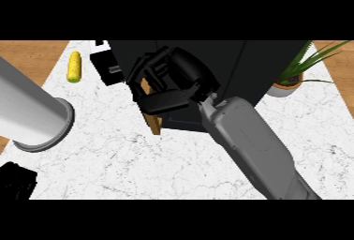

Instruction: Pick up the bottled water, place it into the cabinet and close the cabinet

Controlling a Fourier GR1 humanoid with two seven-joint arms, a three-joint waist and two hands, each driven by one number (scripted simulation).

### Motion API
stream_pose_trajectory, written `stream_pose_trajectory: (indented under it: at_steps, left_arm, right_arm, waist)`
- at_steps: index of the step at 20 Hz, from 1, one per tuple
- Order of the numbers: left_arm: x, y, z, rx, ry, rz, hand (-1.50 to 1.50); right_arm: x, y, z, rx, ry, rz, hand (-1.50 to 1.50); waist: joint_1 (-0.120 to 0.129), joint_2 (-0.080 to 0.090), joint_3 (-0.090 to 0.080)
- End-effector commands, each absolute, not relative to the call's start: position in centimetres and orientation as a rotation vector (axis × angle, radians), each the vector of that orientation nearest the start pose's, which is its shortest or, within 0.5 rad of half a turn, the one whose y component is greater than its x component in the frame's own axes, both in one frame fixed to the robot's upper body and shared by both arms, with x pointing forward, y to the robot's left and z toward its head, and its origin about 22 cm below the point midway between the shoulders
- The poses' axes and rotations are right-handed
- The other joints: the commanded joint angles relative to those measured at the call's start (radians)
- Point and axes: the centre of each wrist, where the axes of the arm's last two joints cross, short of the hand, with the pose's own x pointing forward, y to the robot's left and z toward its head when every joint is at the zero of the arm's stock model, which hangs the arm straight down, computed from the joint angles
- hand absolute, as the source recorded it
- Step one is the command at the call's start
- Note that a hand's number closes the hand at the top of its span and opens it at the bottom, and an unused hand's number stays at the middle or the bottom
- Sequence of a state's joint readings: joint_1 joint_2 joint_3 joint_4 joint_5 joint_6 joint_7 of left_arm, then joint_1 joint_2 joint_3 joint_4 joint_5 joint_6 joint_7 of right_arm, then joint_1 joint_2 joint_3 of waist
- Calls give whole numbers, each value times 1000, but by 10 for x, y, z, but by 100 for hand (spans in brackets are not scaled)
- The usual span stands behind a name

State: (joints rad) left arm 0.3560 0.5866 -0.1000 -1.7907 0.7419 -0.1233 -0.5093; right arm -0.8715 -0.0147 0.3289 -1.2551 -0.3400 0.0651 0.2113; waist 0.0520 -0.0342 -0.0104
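The dark cabinet (228, 70) stands on the white marble counter (138, 159). Its door is ajar, and the door's wooden edge (156, 124) shows at the front left. My right hand (173, 77) is up against that door edge, fingers relaxed and bent, thumb (165, 102) stretched across the front; I see nothing held in it. The grey right forearm (249, 145) runs in from the lower right. No bottled water is in sight. A large pale cylinder stands at the left side, and a black part of the left hand (15, 180) shows at the lower left edge.
A yellow corn cob (74, 66) lies at the back left of the counter. A small black boxy object (107, 65) sits by the cabinet's left side. A potted plant (294, 77) stands to the cabinet's right. Wooden floor shows beyond the counter's corners.
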Motion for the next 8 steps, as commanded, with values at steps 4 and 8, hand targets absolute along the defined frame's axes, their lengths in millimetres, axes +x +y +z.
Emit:
stream_pose_trajectory:
  at_steps: [4,8]
  left_arm:
    - [160,336,40,-292,-1901,97,150]
    - [175,332,45,-284,-1902,95,150]
  right_arm:
    - [405,-120,156,378,-1664,460,150]
    - [405,-109,158,410,-1641,507,150]
  waist:
    - [-3,59,11]
    - [-24,60,10]
